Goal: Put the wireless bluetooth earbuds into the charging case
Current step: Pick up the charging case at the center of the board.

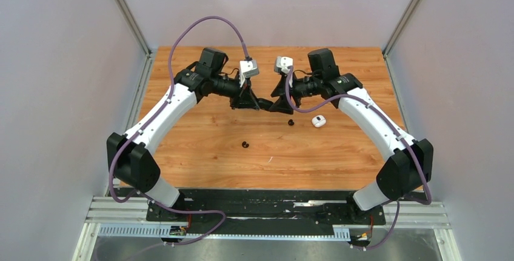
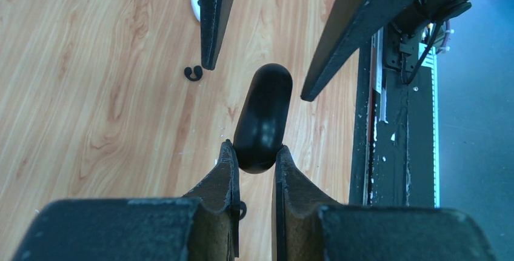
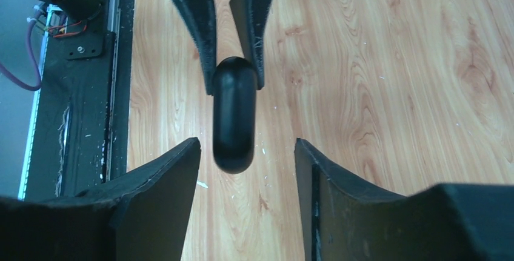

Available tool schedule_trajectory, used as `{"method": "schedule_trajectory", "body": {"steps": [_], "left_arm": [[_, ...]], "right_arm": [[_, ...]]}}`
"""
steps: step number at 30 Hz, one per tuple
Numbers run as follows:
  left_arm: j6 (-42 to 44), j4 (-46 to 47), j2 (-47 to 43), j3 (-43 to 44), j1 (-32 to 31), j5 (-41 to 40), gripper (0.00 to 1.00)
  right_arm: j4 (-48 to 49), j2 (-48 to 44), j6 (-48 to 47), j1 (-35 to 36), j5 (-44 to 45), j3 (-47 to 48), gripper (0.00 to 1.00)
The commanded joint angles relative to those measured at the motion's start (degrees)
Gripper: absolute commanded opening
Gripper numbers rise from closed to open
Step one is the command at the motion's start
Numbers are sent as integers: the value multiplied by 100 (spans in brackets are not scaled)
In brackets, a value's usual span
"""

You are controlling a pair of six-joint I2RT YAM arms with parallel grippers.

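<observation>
- The black charging case [image 2: 263, 115] is gripped at one end by the left hand [image 2: 254, 149], whose fingers are clenched on it from both sides.
- The case is held lengthwise above the surface [image 1: 200, 152], pointing toward the right hand [image 3: 246, 143].
- The right hand is released: its fingers are spread on either side of the case's free end, with a gap seen on each side.
- One black earbud [image 1: 290, 122] is seen on the surface just below the two hands; a second black earbud [image 1: 245, 145] lies nearer the bases, apart from the first.
- A small white rounded item [image 1: 319, 121] lies beside the first earbud; its kind cannot be told.
</observation>
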Motion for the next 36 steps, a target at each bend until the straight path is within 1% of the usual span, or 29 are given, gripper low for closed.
{"method": "schedule_trajectory", "body": {"steps": [1,3,6,7,9,11,13,14,16,18,19,20,21,23,25,28,31,36], "left_arm": [[-25,-78,-20,248,-4,255,0],[-15,-60,-32,234,-5,267,0],[-8,-56,-49,224,0,270,0],[7,-49,-65,209,0,267,0],[3,6,-91,174,-1,260,0],[-19,81,-118,139,0,267,0],[-54,139,-125,117,-5,284,0],[-75,164,-121,123,-3,295,0],[-92,186,-114,126,-5,302,0],[-122,203,-104,123,-6,270,0],[-147,216,-89,123,-1,254,4],[-216,239,-81,105,-1,222,11],[-269,269,-75,87,4,203,27],[-460,399,-81,-25,61,286,43],[-622,657,-93,-258,203,679,47],[-1281,1639,-127,-708,468,1309,46],[-1512,1920,-52,-766,515,1524,44],[-1763,2202,-3,-757,519,1623,53]], "right_arm": [[432,39,377,37,75,190,54],[436,80,433,38,-79,174,48],[423,115,483,33,-423,147,36],[427,140,509,37,-490,140,34],[425,204,615,37,-551,153,33],[427,281,677,20,-654,178,36],[423,345,692,-5,-764,204,36],[420,375,695,-11,-803,225,33],[425,442,717,-34,-876,277,20],[427,476,748,-73,-957,317,10],[433,480,770,-95,-1010,338,6],[429,479,792,-129,-1082,352,2],[433,469,833,-181,-1203,368,0],[456,468,952,-316,-1542,411,0],[544,482,1154,-466,-1915,418,0],[615,513,1273,-585,-2174,392,0],[667,511,1278,-587,-2181,344,0],[808,554,1435,-587,-2206,334,0]]}}
